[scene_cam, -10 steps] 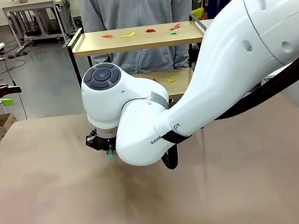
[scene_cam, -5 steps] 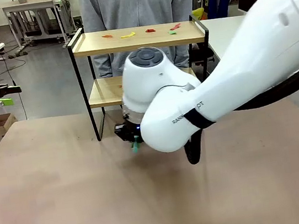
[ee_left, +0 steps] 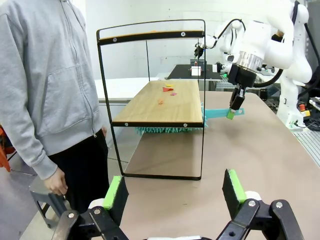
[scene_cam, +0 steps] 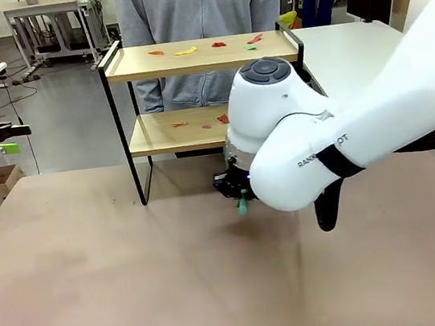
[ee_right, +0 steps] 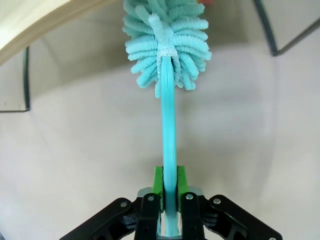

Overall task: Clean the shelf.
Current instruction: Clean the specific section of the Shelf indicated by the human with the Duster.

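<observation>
**Duster held under the shelf's lower board, scraps on both tiers**

The shelf (scene_cam: 131, 63) stands at the far side of the brown table (scene_cam: 98, 293), directly in front of a person in a grey hooded top (scene_cam: 195, 4).

Its top board carries a row of small coloured scraps (scene_cam: 186, 51) in orange, yellow, red and green, spread along the far half of the board. The lower board holds a few more scraps (scene_cam: 180, 124), red and orange, lying near its middle. In the left wrist view these lower scraps (ee_left: 167, 89) sit towards the far end of the board (ee_left: 150, 107).

The right gripper (scene_cam: 242, 202) hangs low over the table, just in front of the shelf's right half. Its jaws are clamped on the flat handle of a teal duster (ee_right: 168, 125), with the green pads pressed against both sides of the handle.

From the left wrist, the duster's fluffy head (ee_left: 165, 130) lies beneath the lower board, along its near edge and above the table. Whether it touches the wood cannot be told. The right wrist view shows the head reaching towards the board's edge (ee_right: 30, 20).

The left gripper (ee_left: 175, 182) is held off to the table's left side, well apart from the shelf. Its jaws are spread wide and hold nothing. The person's hand (ee_left: 56, 181) hangs at their side.
</observation>
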Available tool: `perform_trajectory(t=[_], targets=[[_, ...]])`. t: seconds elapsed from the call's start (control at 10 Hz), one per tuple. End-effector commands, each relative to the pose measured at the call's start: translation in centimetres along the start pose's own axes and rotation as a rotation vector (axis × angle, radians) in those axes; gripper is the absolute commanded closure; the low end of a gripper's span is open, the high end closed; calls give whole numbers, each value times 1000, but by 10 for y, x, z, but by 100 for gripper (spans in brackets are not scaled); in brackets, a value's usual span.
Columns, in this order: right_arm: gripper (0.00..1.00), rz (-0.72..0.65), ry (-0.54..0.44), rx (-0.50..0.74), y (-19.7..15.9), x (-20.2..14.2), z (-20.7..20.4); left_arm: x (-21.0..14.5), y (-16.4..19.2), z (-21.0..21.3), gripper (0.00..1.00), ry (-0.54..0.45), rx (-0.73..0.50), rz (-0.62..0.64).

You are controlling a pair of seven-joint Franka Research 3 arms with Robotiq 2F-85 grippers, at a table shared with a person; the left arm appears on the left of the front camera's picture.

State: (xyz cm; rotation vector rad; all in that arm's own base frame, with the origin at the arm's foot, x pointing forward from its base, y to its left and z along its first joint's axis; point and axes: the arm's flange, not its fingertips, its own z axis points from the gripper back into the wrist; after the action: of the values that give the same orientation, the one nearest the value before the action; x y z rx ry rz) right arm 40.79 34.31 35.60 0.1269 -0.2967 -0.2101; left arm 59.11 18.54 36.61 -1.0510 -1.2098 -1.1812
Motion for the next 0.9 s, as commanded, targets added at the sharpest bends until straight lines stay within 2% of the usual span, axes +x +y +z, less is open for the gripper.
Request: perform_trajectory(t=[0.0,0.2,0.4,0.6,0.7,0.8], targets=[[87,10,19,-48,-23,7,8,2,-1,-1,0,-1,-1,-4],[87,-17,39,-94,-48,12,3,2,-1,-1,0,-1,-1,-4],[87,-78,10,-157,-74,15,7,2,-1,-1,0,-1,-1,-4],[87,-94,-44,-156,-80,11,20,2,-1,-1,0,-1,-1,-4],[87,-94,-72,-90,-75,5,31,2,-1,-1,0,-1,-1,-4],[87,-71,-5,-138,-75,19,10,2,-1,-1,0,-1,-1,-4]])
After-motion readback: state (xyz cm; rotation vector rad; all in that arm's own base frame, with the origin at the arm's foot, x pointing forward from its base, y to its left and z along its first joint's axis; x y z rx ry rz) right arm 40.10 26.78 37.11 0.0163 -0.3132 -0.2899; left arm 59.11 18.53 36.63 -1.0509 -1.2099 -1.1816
